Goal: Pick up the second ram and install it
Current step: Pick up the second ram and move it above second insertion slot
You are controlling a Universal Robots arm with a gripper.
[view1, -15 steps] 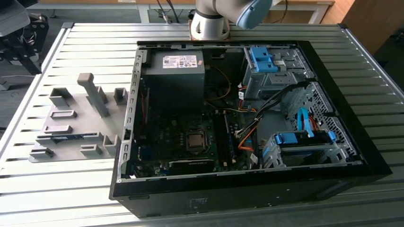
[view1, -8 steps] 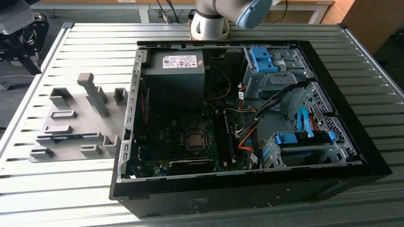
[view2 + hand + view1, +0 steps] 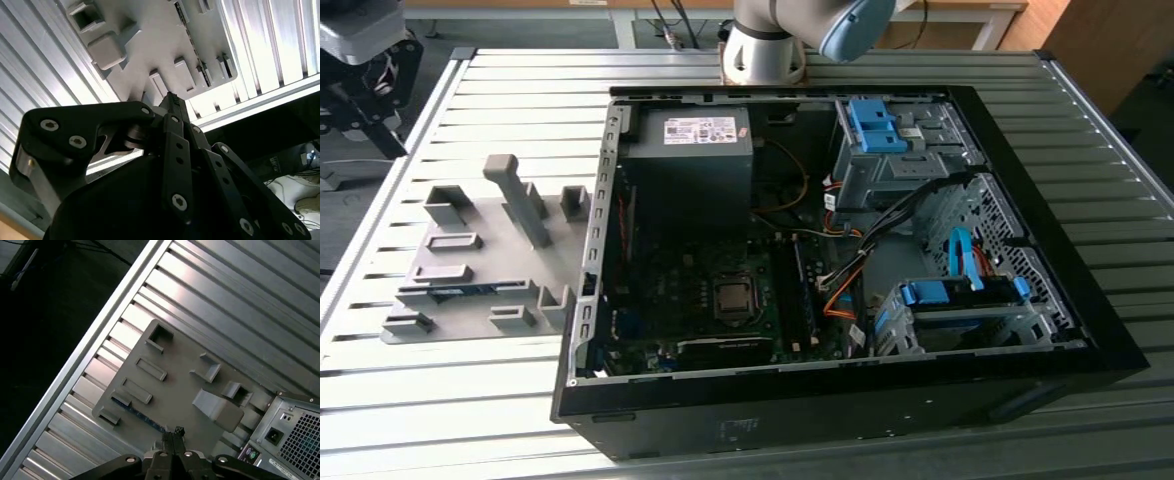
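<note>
Gripper (image 3: 176,432) fingers stand pressed together with nothing between them, the black linkages meeting in a narrow tip in both wrist views (image 3: 172,100). It hangs above the grey holder plate (image 3: 175,385), and in the first wrist view the tip lines up near one end of the second ram (image 3: 140,414). That blue stick sits on edge in a slot of the plate, between small grey blocks along one of its long sides. In the exterior view the second ram (image 3: 460,291) shows as a thin blue line in the same plate (image 3: 480,265), at the exterior view's left of the open computer case (image 3: 1067,330). The plate rests on the slatted aluminium table (image 3: 240,305). Beyond the plate, the grey power supply (image 3: 694,150) sits inside the case above the motherboard (image 3: 707,300), and the arm's base (image 3: 767,45) stands behind the case.
</note>
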